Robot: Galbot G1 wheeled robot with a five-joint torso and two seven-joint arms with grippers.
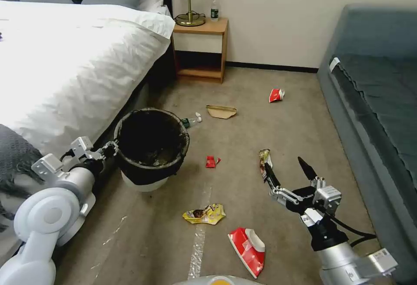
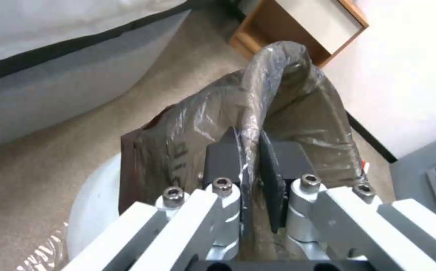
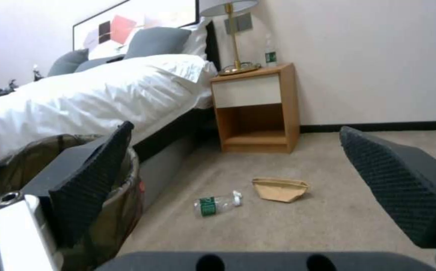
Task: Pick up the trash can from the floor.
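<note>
Trash can (image 1: 150, 146) seemingly upright, mouth upward; left gripper (image 2: 250, 177) clamps its rim; right gripper (image 1: 290, 173) spread apart.

— What do we have along the wall?

— We see a wooden nightstand (image 1: 200, 49) with an open lower shelf, a brass lamp base (image 1: 190, 18) and a small bottle (image 1: 214, 12) on top. The bed with its white duvet (image 1: 69, 59) is just beside it, and a grey-blue sofa (image 1: 378, 94) is opposite.

— And the litter?

— We count a clear plastic bottle (image 1: 191, 121) lying beside a brown paper bag (image 1: 221, 111), a red-and-white wrapper (image 1: 276, 95) farther off, a small red scrap (image 1: 211, 161), a yellow snack packet (image 1: 204, 214) (crumpled), a red-and-white carton (image 1: 247, 250) and a dark wrapper (image 1: 264, 160).
</note>
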